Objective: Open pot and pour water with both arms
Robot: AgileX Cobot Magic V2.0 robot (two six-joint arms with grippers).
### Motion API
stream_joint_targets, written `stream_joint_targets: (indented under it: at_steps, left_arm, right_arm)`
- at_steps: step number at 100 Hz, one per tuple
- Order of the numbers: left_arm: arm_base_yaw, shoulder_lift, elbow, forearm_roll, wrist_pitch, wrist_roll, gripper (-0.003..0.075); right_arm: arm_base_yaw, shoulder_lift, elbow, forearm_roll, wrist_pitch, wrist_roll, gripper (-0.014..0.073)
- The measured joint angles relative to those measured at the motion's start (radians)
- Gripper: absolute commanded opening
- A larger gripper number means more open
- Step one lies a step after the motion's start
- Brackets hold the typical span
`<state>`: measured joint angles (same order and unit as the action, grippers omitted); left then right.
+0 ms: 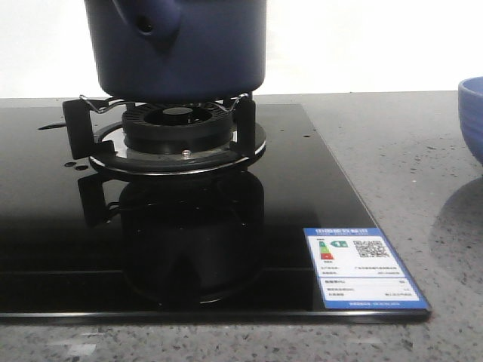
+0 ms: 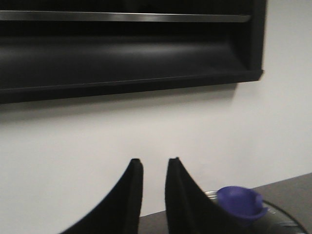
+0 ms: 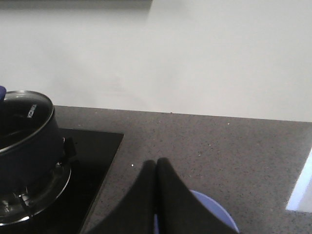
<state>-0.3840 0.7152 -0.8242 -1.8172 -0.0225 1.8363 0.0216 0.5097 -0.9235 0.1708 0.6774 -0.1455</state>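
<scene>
The dark navy pot (image 1: 177, 49) stands on the gas burner (image 1: 177, 128), its pierced side lug facing front left. In the right wrist view the pot (image 3: 27, 151) wears a glass lid (image 3: 24, 109). The left wrist view shows the lid's blue knob (image 2: 241, 202) just beside my left gripper (image 2: 154, 161). That gripper is open, with a narrow gap and nothing between its fingers. My right gripper (image 3: 157, 161) is shut and empty, hanging over the countertop to the right of the stove. Neither gripper appears in the front view.
A periwinkle-blue bowl (image 1: 472, 117) sits on the grey counter (image 1: 392, 143) at the right, and the bowl (image 3: 217, 214) lies partly under the right fingers. The black glass cooktop (image 1: 226, 249) carries a label (image 1: 362, 268). A dark range hood (image 2: 126, 48) hangs above.
</scene>
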Motion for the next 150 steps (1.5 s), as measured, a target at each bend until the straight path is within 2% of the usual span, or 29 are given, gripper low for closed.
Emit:
stream_joint_targets:
  at_steps: [19, 40, 59, 137, 144, 150]
  left_arm:
    - [0.002, -0.364, 0.229, -0.010, -0.081, -0.019, -0.0020]
    - [0.002, -0.546, 0.365, -0.014, -0.172, -0.060, -0.0020]
    - [0.002, -0.581, 0.409, -0.014, -0.176, -0.064, -0.0020]
    - [0.002, -0.581, 0.413, -0.012, -0.176, -0.065, -0.0020]
    - [0.002, -0.581, 0.418, 0.073, -0.145, -0.106, -0.0020]
    - [0.002, -0.581, 0.431, 0.307, -0.079, -0.217, -0.0020]
  right_arm:
    - [0.026, -0.179, 0.282, 0.000, -0.163, -0.005, -0.0063]
    - [0.026, -0.310, 0.423, 0.000, -0.244, -0.008, -0.0063]
    - [0.026, -0.332, 0.435, 0.000, -0.252, -0.008, -0.0063]
    - [0.026, -0.332, 0.435, 0.000, -0.257, -0.008, -0.0063]
    - [0.026, -0.332, 0.435, 0.000, -0.257, -0.008, -0.0063]
    - [0.026, -0.332, 0.435, 0.000, -0.257, -0.008, -0.0063]
